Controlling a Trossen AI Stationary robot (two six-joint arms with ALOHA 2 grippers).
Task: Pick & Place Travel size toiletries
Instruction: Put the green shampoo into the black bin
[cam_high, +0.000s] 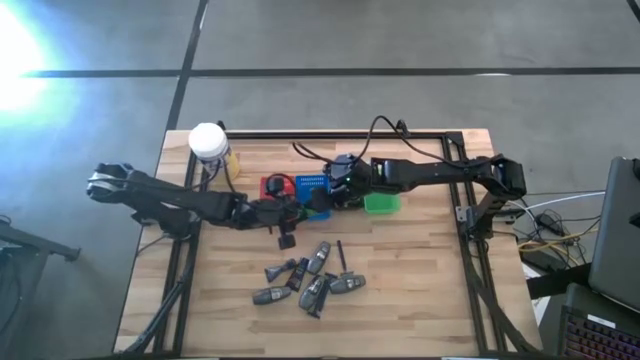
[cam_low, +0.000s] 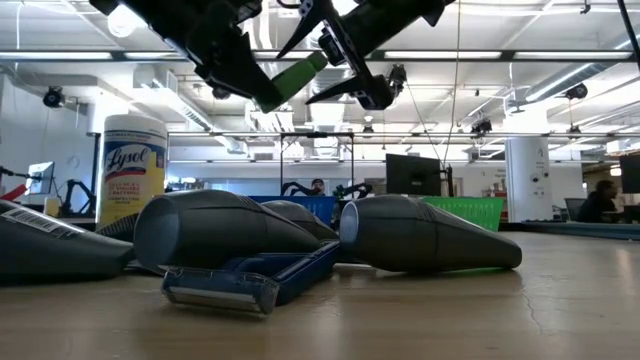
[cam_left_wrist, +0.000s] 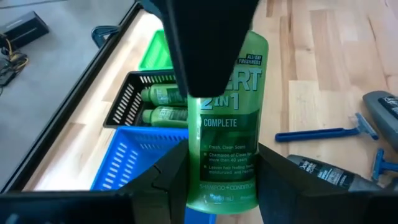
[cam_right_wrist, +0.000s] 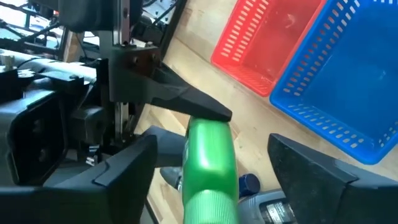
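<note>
My left gripper is clamped on the bright green plastic shampoo bottle, holding it in the air above the blue mesh tray. My right gripper straddles the bottle's other end with its fingers spread wide, apart from it. A black mesh tray beyond holds two more green bottles. Dark grey tubes and blue razors lie on the near wooden table.

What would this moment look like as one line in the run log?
left end effector: shut on green shampoo bottle | right end effector: open around bottle's other end | above red tray and blue tray
</note>
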